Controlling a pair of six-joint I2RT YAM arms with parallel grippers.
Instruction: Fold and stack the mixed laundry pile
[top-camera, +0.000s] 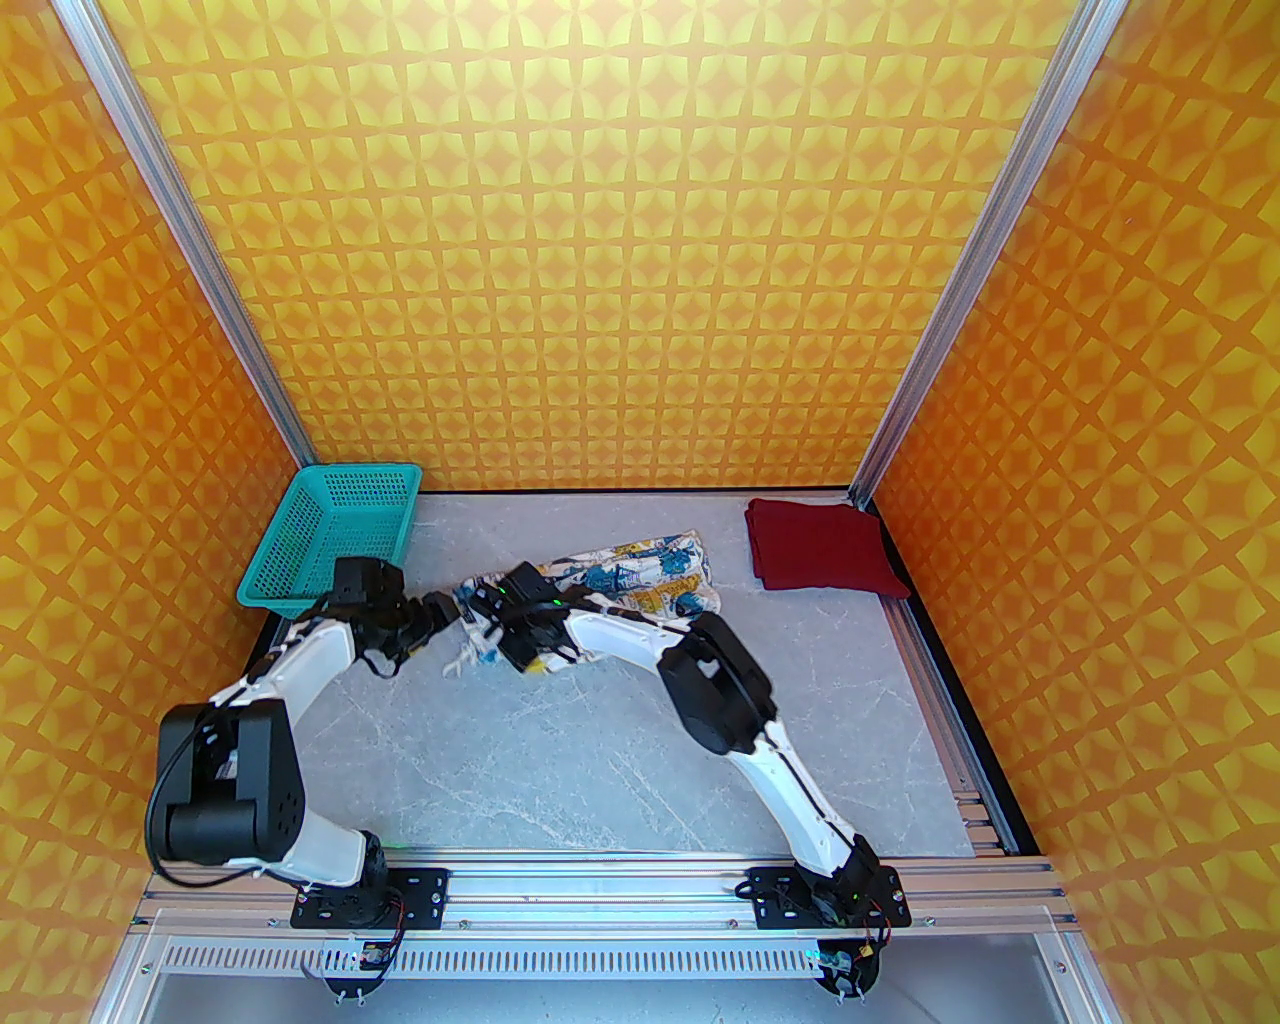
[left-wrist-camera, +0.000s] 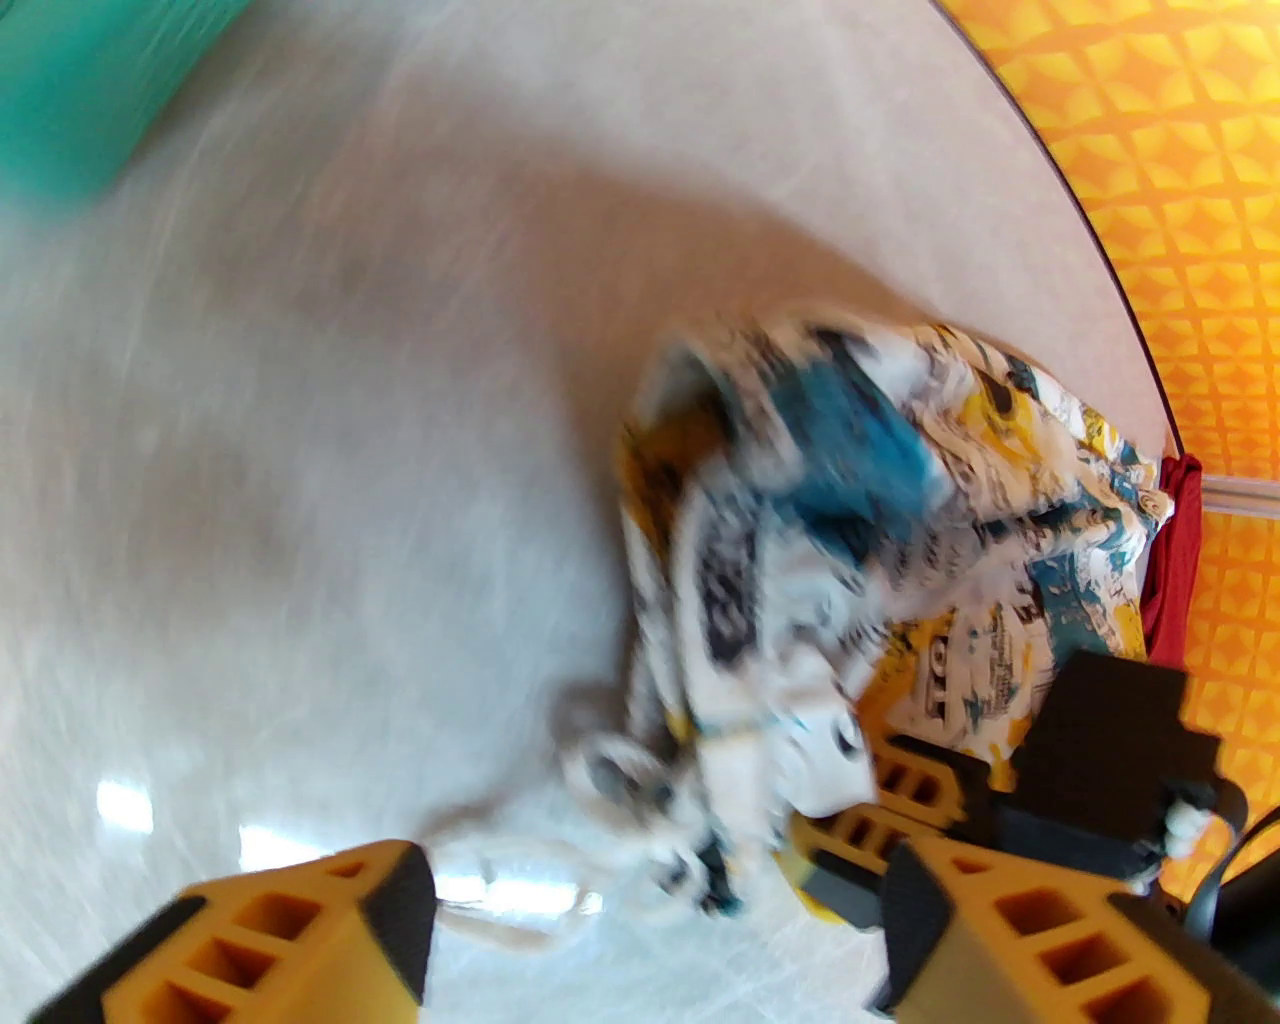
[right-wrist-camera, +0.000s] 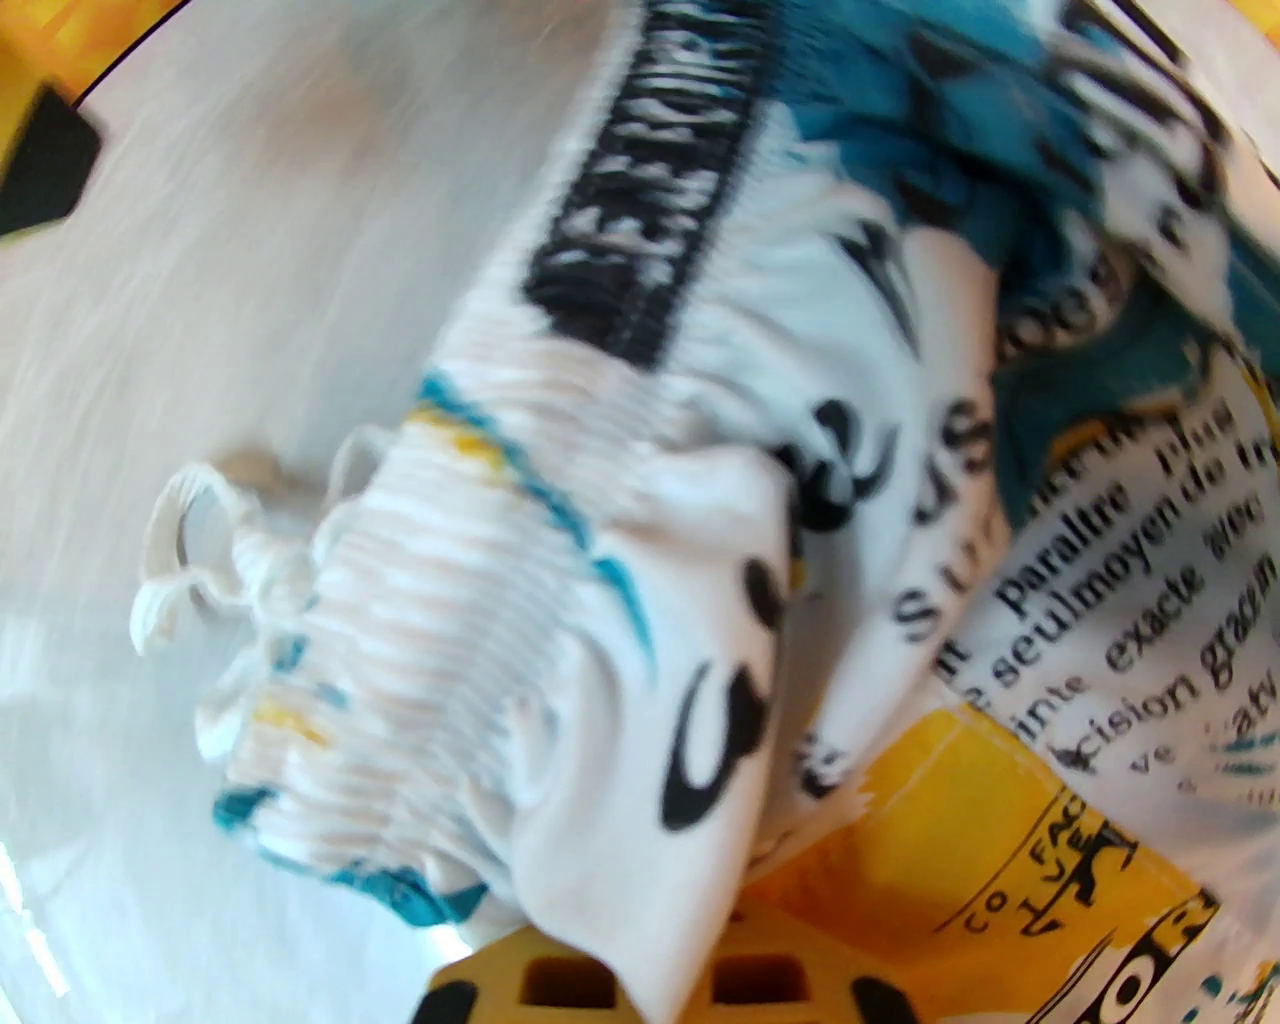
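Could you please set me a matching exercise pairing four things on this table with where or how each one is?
Things:
1. teal basket
2. dark red T-shirt
3. printed white garment
4. left end effector

Places or states:
A. crumpled, in the middle
B. open, holding nothing
C. far left corner
D. folded flat, far right corner

Pairs: 1-C, 2-D, 3-A, 4-B.
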